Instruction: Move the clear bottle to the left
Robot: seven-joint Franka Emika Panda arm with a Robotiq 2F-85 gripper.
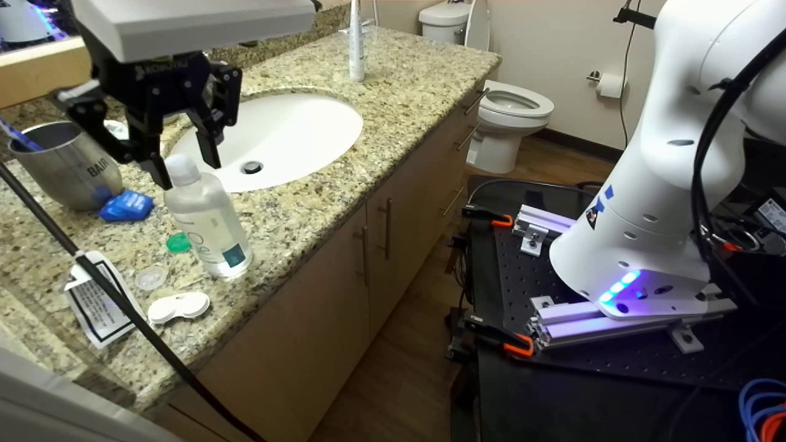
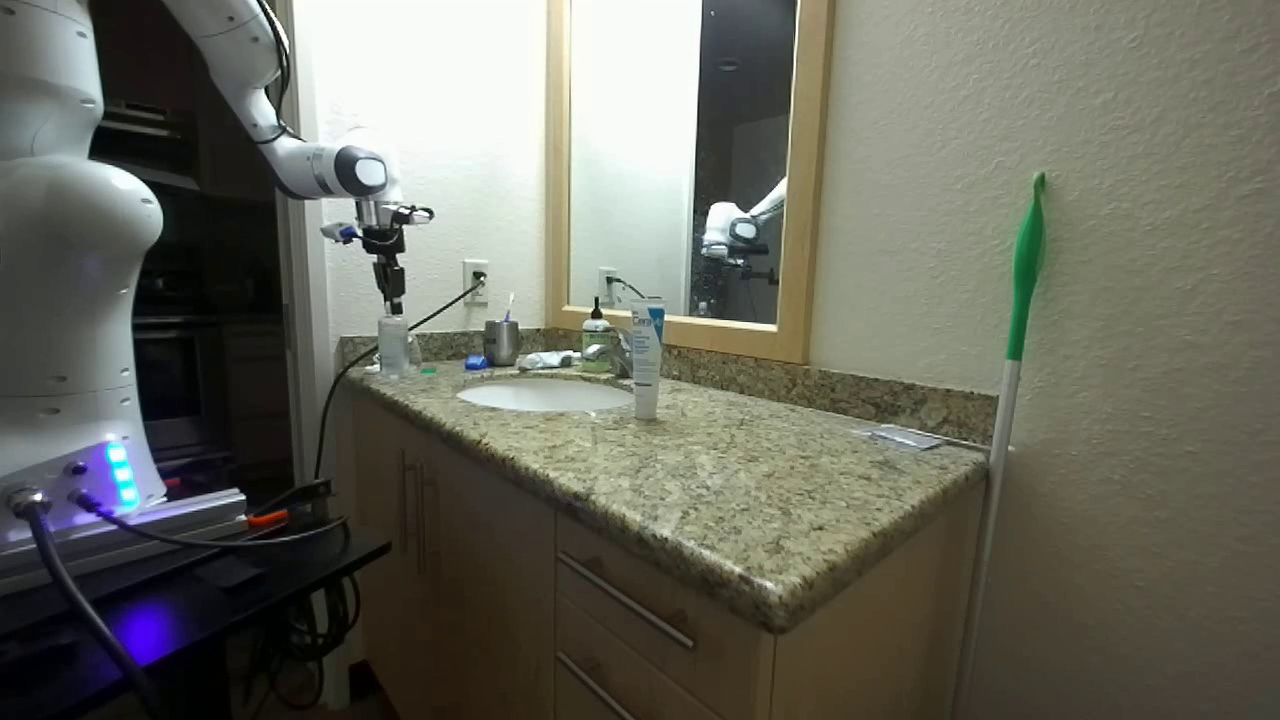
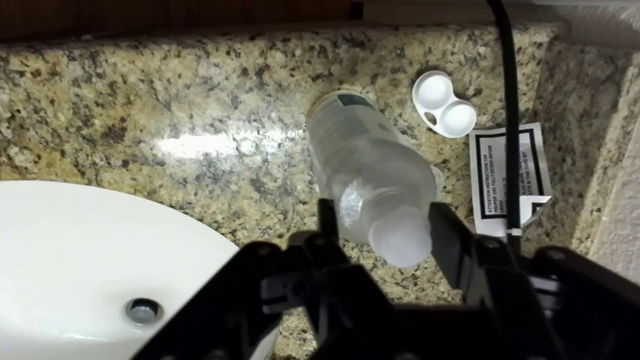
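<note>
Clear bottle [image 1: 209, 224]: one, left in an exterior view
Pump bottle [image 2: 596, 340]: one, centre in an exterior view
Standing tube [image 2: 648, 365]: one
Metal cup [image 1: 70, 175]: one
Toothbrush [image 1: 21, 136]: one
Blue pack [image 1: 126, 206]: one
Two-well case [image 3: 445, 105]: one, upper right in the wrist view
Printed paper [image 3: 487, 175]: one
Green disc [image 1: 178, 243]: one
Pale disc [image 1: 150, 277]: one
Sink [image 1: 301, 135]: one
Toilet [image 1: 500, 138]: one
Toilet roll [image 1: 610, 86]: one
Orange-tipped clamps [image 1: 502, 221]: two
Cabinet handles [image 1: 388, 228]: five

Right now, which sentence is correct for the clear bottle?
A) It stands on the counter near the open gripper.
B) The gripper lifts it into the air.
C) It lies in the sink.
A: in an exterior view the clear bottle stands on the counter, and the wrist view shows the gripper open, its fingers apart.
</note>
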